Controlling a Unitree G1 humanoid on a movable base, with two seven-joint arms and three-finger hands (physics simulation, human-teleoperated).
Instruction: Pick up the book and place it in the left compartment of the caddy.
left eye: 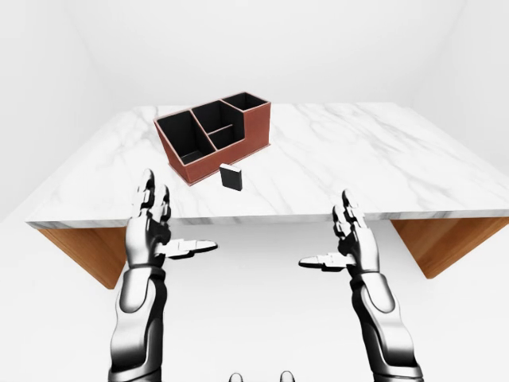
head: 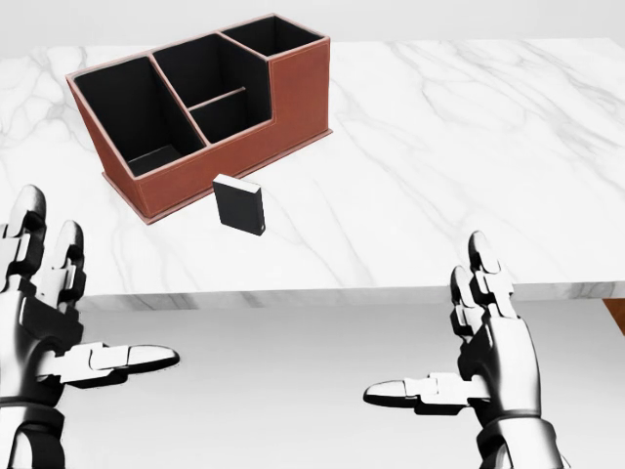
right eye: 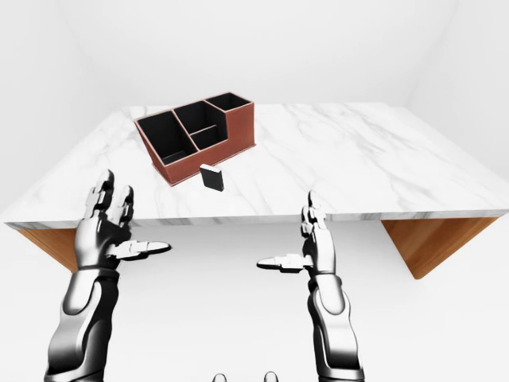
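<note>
A small black book stands upright on the marble table, just below the brown caddy in the head view. The caddy has black-lined compartments; its large left one is open on top. My left hand is open, held below the table's near edge at the left. My right hand is open too, below the edge at the right. Both hands are empty and well apart from the book.
The table's near edge runs across between my hands and the book. Wooden supports show under the table at both sides. White walls stand all around.
</note>
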